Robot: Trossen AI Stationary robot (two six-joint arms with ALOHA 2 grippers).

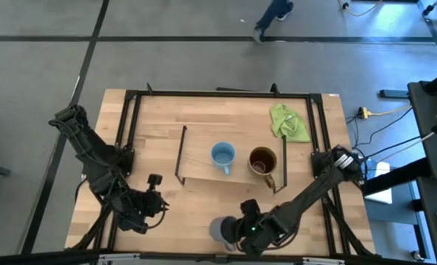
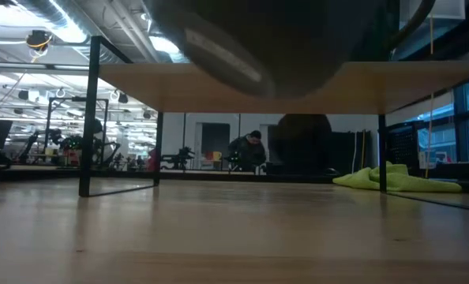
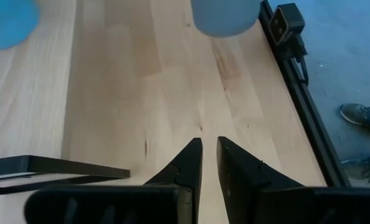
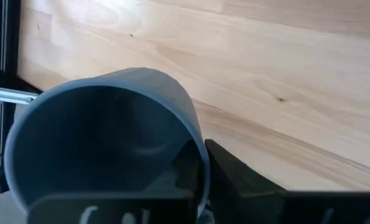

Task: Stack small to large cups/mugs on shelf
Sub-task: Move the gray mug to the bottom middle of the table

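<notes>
A light blue mug point(image 1: 222, 156) and a brown mug point(image 1: 263, 160) with a glossy dark inside stand side by side on the shelf point(image 1: 204, 173), a low light-wood board with black end frames. The dark grey-blue mug point(image 1: 220, 230) is near the table's front edge, with my right gripper point(image 1: 239, 228) shut on it. In the low view it looms as a dark shape point(image 2: 266, 47) above the tabletop. My left gripper point(image 3: 208, 155) is slightly open and empty above the table's front left. My right gripper pinches the grey-blue mug's wall at the rim point(image 4: 197, 146), one finger inside the mug and the other finger point(image 4: 241, 177) outside. The fingers slant down at it from the table's right side. The mug is lifted clear of the table and tilted, its mouth toward the wrist.
A lime-green cloth point(image 1: 288, 121) lies crumpled at the table's far right, beside the shelf's right end frame point(image 1: 283, 165). A black rail point(image 1: 218, 94) frames the tabletop. A small camera point(image 3: 284, 22) sits on the near rail. Bare wood point(image 1: 160, 125) lies left of the shelf.
</notes>
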